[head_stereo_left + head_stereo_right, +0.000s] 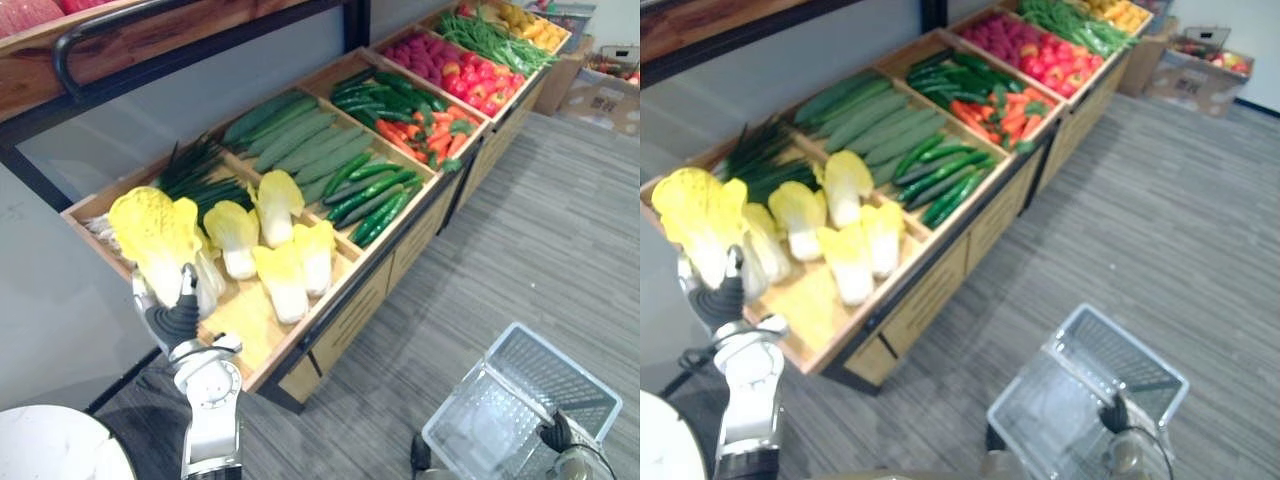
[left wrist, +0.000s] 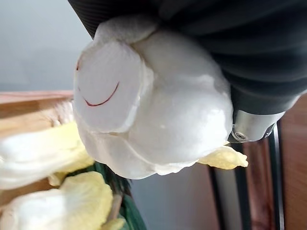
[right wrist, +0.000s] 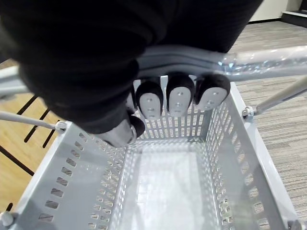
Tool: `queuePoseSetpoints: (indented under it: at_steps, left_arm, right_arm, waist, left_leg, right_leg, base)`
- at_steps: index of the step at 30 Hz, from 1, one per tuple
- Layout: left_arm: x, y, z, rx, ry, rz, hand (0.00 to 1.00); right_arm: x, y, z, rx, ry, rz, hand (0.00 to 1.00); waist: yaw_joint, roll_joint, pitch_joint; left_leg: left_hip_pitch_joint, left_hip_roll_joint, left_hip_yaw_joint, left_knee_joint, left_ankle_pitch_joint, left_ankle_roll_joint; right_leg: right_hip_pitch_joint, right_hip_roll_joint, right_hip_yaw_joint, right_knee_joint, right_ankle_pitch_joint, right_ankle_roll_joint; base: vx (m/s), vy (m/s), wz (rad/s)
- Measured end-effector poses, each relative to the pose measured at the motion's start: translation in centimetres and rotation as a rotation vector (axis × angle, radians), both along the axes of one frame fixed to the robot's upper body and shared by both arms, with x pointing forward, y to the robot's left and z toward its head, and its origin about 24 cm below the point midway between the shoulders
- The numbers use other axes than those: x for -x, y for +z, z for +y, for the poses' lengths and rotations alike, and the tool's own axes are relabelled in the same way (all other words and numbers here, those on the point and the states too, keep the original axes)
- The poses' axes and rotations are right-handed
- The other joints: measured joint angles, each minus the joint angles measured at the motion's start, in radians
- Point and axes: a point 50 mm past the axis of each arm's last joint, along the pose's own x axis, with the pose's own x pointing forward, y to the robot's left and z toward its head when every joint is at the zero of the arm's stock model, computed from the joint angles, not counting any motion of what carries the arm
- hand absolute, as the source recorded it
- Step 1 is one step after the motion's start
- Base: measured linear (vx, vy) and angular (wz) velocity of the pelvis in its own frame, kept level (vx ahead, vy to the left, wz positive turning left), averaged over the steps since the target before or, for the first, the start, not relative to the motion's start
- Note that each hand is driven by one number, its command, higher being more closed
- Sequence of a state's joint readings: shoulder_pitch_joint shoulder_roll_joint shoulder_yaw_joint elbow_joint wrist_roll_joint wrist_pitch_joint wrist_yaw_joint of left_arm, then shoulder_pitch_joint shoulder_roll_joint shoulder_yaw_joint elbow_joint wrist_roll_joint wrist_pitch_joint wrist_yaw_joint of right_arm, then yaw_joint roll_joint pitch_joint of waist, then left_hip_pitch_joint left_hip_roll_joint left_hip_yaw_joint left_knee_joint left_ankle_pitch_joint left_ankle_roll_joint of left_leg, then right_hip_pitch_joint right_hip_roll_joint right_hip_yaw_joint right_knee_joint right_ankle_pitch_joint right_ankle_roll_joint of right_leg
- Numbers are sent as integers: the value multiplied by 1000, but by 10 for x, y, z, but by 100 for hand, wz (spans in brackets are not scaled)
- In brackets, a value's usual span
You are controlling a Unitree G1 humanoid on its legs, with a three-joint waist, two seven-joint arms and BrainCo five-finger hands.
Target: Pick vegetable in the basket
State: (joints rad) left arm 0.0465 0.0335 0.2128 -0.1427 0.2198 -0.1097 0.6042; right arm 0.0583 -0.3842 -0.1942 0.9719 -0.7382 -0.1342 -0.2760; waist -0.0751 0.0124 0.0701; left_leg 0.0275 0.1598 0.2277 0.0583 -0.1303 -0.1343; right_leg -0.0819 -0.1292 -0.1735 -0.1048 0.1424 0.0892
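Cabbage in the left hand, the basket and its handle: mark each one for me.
cabbage (image 1: pixel 150 226), left eye view, on its yellow leafy top.
basket (image 1: pixel 560 380), left eye view, on its far mesh wall.
handle (image 3: pixel 268 62), right wrist view, on the bare bar.

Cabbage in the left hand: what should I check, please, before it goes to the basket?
1. Left hand grips the cabbage at its white base: ok.
2. Cabbage leaves free of the other cabbages: cannot tell.
3. Right hand curled round the basket handle: ok.
4. Basket empty: ok.
5. Basket under the cabbage: not ok, it is off to the robot's right.
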Motion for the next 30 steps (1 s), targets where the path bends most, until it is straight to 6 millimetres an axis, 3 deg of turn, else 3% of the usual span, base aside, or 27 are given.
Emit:
queuePoseSetpoints:
  at_steps: [5,11,20,24,26,30]
  left_arm:
    - [-6,19,-30,-20,-176,-80,100]
    - [-12,20,-79,-33,-461,-83,100]
    - [2,-2,-151,-15,-1004,41,100]
    - [8,-13,-172,13,-1164,95,100]
    - [11,-19,-184,25,-1255,123,100]
    - [9,-22,-202,-18,-1360,153,100]
  right_arm:
    - [1,2,-9,-10,-70,-12,100]
    - [-12,19,-28,37,-88,-61,100]
    - [-55,68,-49,105,-30,-228,100]
    - [-75,97,-47,145,29,-351,100]
    - [-87,114,-40,144,63,-439,100]
    - [-94,128,-31,107,100,-513,100]
  waist:
    - [1,3,-6]
    - [-2,9,-10]
    - [-6,26,-18]
    - [-12,25,-17]
    - [-30,25,-17]
    - [-37,24,-16]
  left_leg:
    - [-3,-2,8,-2,-3,2]
    - [14,-5,46,-4,-10,6]
    - [54,-19,143,0,-35,12]
    - [64,-34,183,4,-46,18]
    - [71,-35,202,13,-58,21]
    - [83,-38,224,15,-67,19]
  right_leg:
    - [-2,0,16,0,1,1]
    - [-11,3,57,2,5,8]
    - [-40,7,160,15,16,23]
    - [-56,1,207,16,23,33]
    - [-56,1,226,16,26,37]
    - [-57,2,242,16,28,40]
  base:
    - [-26,-3,-4]
    - [-6,-7,-19]
    - [-15,1,-31]
    - [-35,5,-33]
    - [-14,-17,-22]
    - [-13,-24,-17]
